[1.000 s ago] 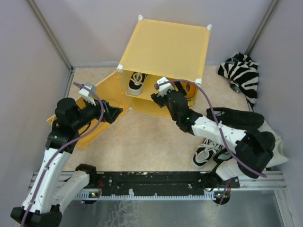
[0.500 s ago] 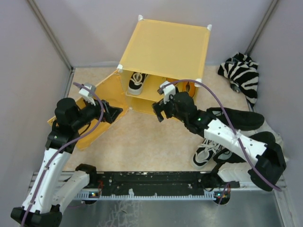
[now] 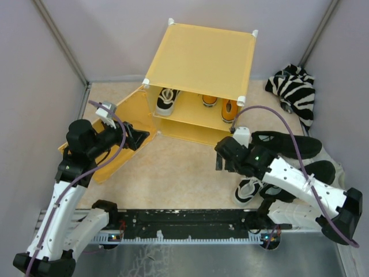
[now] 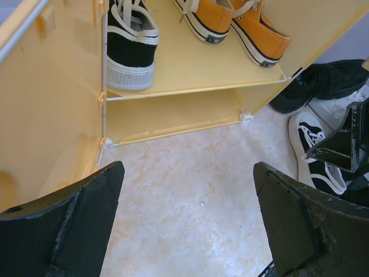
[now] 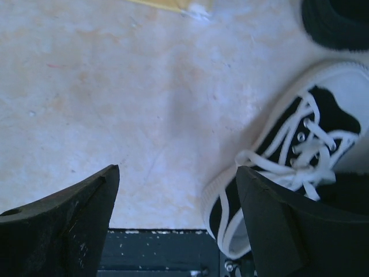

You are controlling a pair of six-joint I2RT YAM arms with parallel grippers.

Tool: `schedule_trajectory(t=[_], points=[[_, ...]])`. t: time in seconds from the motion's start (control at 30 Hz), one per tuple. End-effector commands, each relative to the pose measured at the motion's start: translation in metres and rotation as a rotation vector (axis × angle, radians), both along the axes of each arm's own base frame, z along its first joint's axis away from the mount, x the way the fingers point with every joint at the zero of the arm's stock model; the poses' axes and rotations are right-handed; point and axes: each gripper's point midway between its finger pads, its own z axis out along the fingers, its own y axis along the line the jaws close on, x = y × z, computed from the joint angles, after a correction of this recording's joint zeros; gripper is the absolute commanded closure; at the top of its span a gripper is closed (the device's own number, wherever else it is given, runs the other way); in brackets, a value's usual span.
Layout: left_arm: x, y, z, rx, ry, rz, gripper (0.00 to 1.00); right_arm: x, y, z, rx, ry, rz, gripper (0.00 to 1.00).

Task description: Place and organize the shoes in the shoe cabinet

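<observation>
The shoe cabinet [image 3: 199, 57] stands at the far edge of the table [image 3: 173, 167], its door [image 3: 128, 111] open. The orange pair [image 3: 229, 109] and one black-and-white sneaker [image 3: 166, 99] sit on its inner shelf [image 4: 190, 69]. The other black-and-white sneaker [image 3: 248, 189] lies toward the table's near right corner, with the right gripper [image 5: 176, 219] hovering just beside it, jaws spread and empty. The left gripper [image 4: 184, 219], likewise spread and empty, hangs by the door.

A beige marbled table [image 3: 173, 173] fills the middle of the top view; the shoe cabinet [image 3: 199, 57] stands on it at upper centre; a zebra-striped cloth [image 3: 297, 89] lies at upper right; one black-and-white sneaker [image 3: 249, 189] lies at lower right, near an unidentifiable black item [image 3: 277, 144].
</observation>
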Motion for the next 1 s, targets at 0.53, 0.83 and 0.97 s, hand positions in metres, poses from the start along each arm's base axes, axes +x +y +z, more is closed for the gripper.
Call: schedule_trajectory(t=[0.53, 0.83, 0.97], points=[[-0.007, -0.003, 0.013, -0.027, -0.051, -0.019, 0.01, -0.086, -0.025, -0.092, 0.078, 0.252, -0.290, 0.29], [-0.010, -0.002, 0.011, -0.025, -0.047, -0.017, 0.01, -0.096, -0.034, -0.130, 0.024, 0.280, -0.309, 0.55], [-0.010, -0.002, 0.013, -0.025, -0.053, -0.016, 0.01, -0.088, -0.017, -0.113, -0.015, 0.229, -0.197, 0.86]])
